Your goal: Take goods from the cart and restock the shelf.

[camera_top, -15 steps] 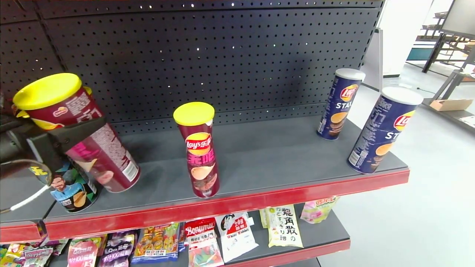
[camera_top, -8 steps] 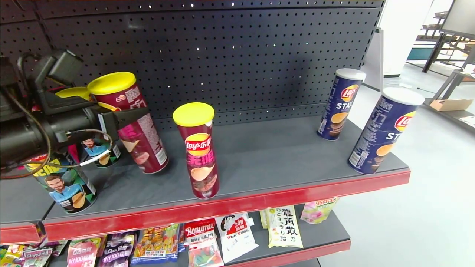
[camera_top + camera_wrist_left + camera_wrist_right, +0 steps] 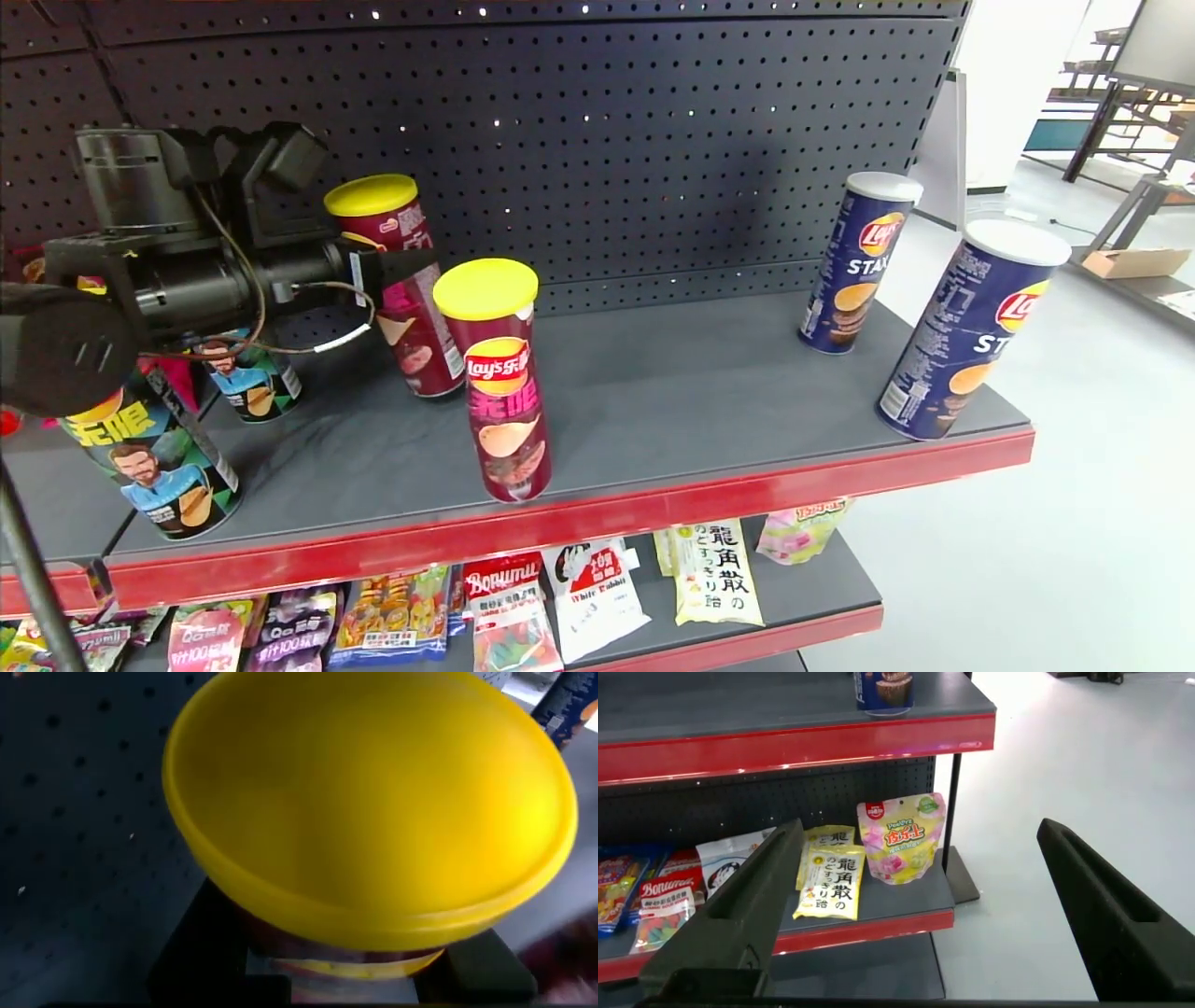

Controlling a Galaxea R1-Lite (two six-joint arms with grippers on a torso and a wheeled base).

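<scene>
Left arm is lying level across the left part of the top shelf (image 3: 653, 401), forearm running left to right, above two short dark cans (image 3: 154, 467). The left gripper (image 3: 401, 269) is pinching the maroon can (image 3: 415, 327) across its upper body, just under the yellow lid (image 3: 374, 803).

The maroon can is standing with its long axis close to vertical and its lid pointing up. It is sitting toward the far side of the shelf, near the pegboard (image 3: 653, 140). Whether its base is touching the shelf cannot be told.

A second maroon can (image 3: 499, 392) is standing upright just to the right and nearer, at the red front edge. Two blue cans (image 3: 854, 266) are standing well apart at the right end.

The right gripper (image 3: 920, 831) is holding its fingers spread wide, facing the snack bags (image 3: 827, 882) on the lower shelf.
</scene>
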